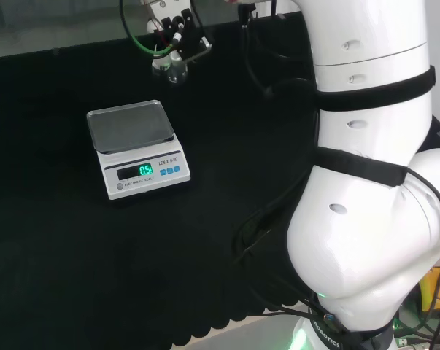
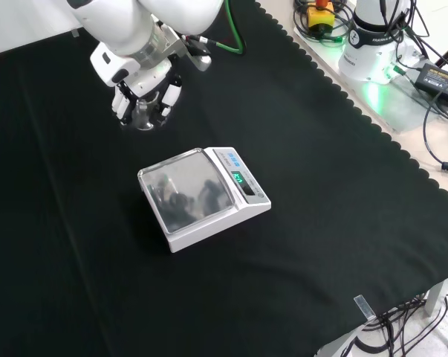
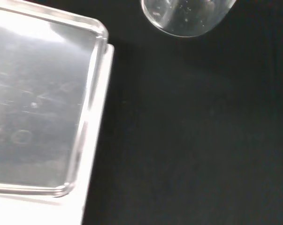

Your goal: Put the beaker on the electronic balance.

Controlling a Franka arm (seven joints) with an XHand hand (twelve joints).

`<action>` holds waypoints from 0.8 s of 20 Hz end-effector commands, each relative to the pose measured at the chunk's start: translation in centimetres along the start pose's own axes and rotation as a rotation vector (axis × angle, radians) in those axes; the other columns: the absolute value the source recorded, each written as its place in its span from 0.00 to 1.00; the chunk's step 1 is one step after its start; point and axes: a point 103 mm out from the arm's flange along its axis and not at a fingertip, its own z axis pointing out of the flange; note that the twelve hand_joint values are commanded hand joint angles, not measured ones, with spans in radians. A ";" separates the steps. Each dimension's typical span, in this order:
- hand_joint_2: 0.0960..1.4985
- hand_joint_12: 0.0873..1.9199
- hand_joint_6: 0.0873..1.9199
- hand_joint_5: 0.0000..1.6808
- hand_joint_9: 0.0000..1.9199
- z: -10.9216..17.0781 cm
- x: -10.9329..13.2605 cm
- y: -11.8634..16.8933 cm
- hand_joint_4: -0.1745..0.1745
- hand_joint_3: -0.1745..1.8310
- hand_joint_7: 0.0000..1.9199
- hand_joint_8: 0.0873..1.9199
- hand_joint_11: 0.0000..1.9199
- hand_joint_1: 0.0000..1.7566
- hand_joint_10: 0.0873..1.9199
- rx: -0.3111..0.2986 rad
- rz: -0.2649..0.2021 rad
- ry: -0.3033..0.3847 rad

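In the head view, the black and white hand (image 1: 174, 33) is seen at the upper left of the frame, with its fingers curled round a small clear glass beaker (image 1: 177, 71) that hangs just below them. The white electronic balance with a grey metal pan (image 1: 130, 125) stands lower in the frame, at the centre left, on the black cloth worktop (image 1: 52, 255). The pan is bare, so the placing is judged not yet done; the beaker appears grasped and is near the balance but not over it.

In the front view, the hand (image 2: 145, 93) is found at the upper left of the frame, closed about the beaker (image 2: 143, 119), whose round base shows between the fingers. Whether the base touches the cloth or is held just above it cannot be told. The balance (image 2: 201, 195) lies below and to the right, in the middle of the frame, apart from the beaker. What is left, it is judged, is the carrying across to the pan, the setting down and the release.

In the wrist view, the rounded bottom of the beaker (image 3: 186, 16) is shown at the upper edge, transparent, apparently empty, with faint specks on the glass. A corner of the pan (image 3: 38, 108) with its raised rim is seen at the left, beside the beaker but not beneath it.
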 end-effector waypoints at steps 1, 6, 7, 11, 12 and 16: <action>0.74 0.29 0.27 0.34 0.54 0.8 1.4 0.9 0.00 0.00 0.28 0.37 0.74 0.64 0.10 0.024 -0.036 0.086; 0.74 0.29 0.27 0.34 0.54 1.4 2.0 1.3 0.00 0.00 0.28 0.37 0.74 0.64 0.10 0.036 -0.053 0.119; 0.74 0.29 0.27 0.34 0.54 1.5 2.3 1.4 0.00 0.00 0.28 0.37 0.74 0.64 0.10 0.039 -0.058 0.125; 0.74 0.29 0.27 0.34 0.54 1.9 3.3 1.4 0.00 0.00 0.28 0.37 0.74 0.64 0.10 0.051 -0.078 0.127; 0.74 0.29 0.27 0.34 0.54 2.1 3.5 1.3 0.00 0.00 0.28 0.37 0.74 0.64 0.10 0.051 -0.082 0.124; 0.74 0.29 0.26 0.33 0.54 2.4 4.6 0.9 0.00 0.00 0.27 0.37 0.74 0.63 0.10 0.056 -0.100 0.123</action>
